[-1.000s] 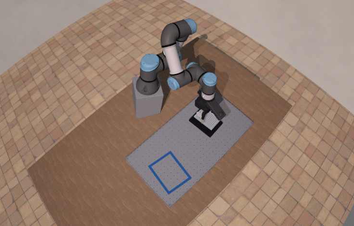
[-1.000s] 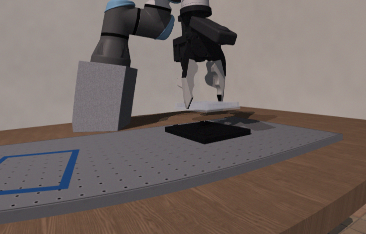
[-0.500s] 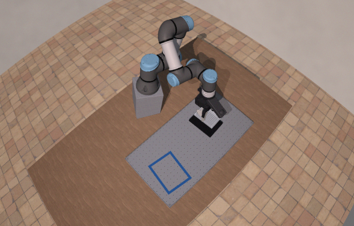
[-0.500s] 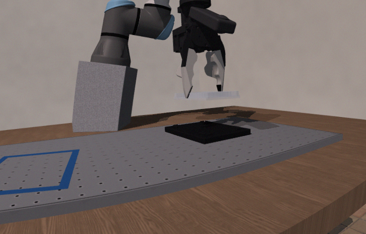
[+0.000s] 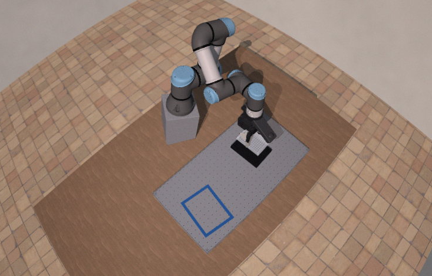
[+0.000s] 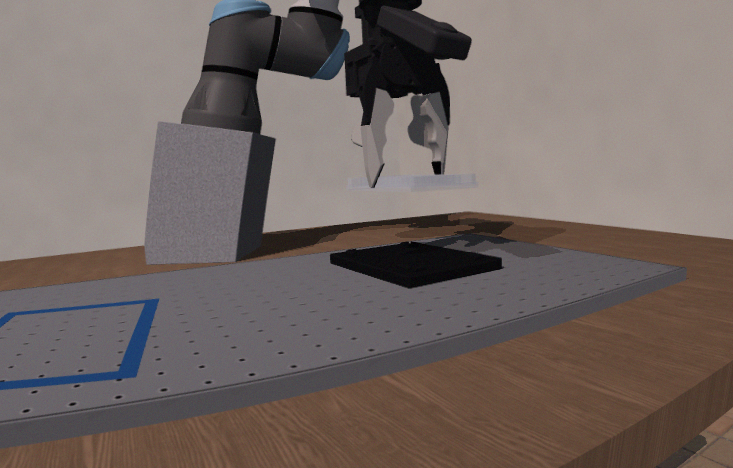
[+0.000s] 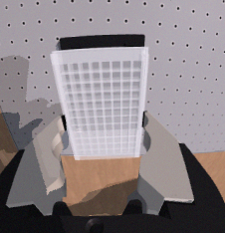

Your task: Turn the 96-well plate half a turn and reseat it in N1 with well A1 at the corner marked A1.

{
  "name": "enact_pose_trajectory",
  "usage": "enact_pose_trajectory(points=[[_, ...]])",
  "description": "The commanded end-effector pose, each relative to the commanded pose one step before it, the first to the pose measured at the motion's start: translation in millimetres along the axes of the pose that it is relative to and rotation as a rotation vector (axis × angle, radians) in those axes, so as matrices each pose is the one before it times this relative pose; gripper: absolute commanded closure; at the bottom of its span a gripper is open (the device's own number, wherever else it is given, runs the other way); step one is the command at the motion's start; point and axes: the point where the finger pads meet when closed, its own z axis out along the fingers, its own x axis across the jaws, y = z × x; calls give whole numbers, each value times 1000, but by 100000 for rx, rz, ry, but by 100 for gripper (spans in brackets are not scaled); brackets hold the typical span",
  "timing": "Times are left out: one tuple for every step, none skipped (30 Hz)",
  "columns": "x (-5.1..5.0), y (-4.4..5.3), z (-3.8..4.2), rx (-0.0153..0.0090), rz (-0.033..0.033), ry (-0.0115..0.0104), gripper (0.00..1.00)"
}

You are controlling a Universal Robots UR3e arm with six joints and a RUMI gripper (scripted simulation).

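I see the fingers (image 6: 406, 171) pinching the plate (image 6: 450, 181) level above nest N1 (image 6: 415, 264), its long axis running 12-to-6 in wrist view.

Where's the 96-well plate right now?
The 96-well plate hangs level in the end effector, lifted well above the black plate nest on the perforated board's far end.

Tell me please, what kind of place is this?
Probably a laboratory automation bench. A grey perforated metal breadboard lies on a wooden table, a black plate nest sits on it, and the two-jaw gripper holds a translucent white 96-well plate above the nest.
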Motion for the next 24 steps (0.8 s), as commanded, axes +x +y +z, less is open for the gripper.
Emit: enact_pose_trajectory(points=[[-254, 669, -474, -341, -10, -133, 100], [0, -1, -2, 0, 0, 0, 100], [-10, 17, 83, 3, 0, 0, 100], [1, -3, -12, 0, 0, 0, 100], [0, -2, -10, 0, 0, 0, 100], [0, -1, -8, 0, 0, 0, 100], [0, -1, -6, 0, 0, 0, 100], [0, -1, -5, 0, 0, 0, 100], [0, -1, -4, 0, 0, 0, 100], [0, -1, -3, 0, 0, 0, 100], [0, 0, -3, 0, 0, 0, 100], [0, 0, -2, 0, 0, 0, 100], [0, 0, 0, 0, 0, 0, 100], [0, 0, 0, 0, 0, 0, 100], [0, -1, -5, 0, 0, 0, 100], [0, 0, -1, 0, 0, 0, 100], [3366, -83, 267, -83, -3317, -61, 100], [3239, -211, 153, -6, -3331, -36, 100], [3295, -276, 101, 18, -3336, -7, 100], [3341, -126, 130, 3, -3334, 3, 100], [3332, 6, 165, -9, -3331, -2, 100], [3311, 129, 203, -19, -3328, -7, 100], [3303, 265, 225, -26, -3327, -12, 100], [3361, 455, 182, -27, -3327, -18, 100]])
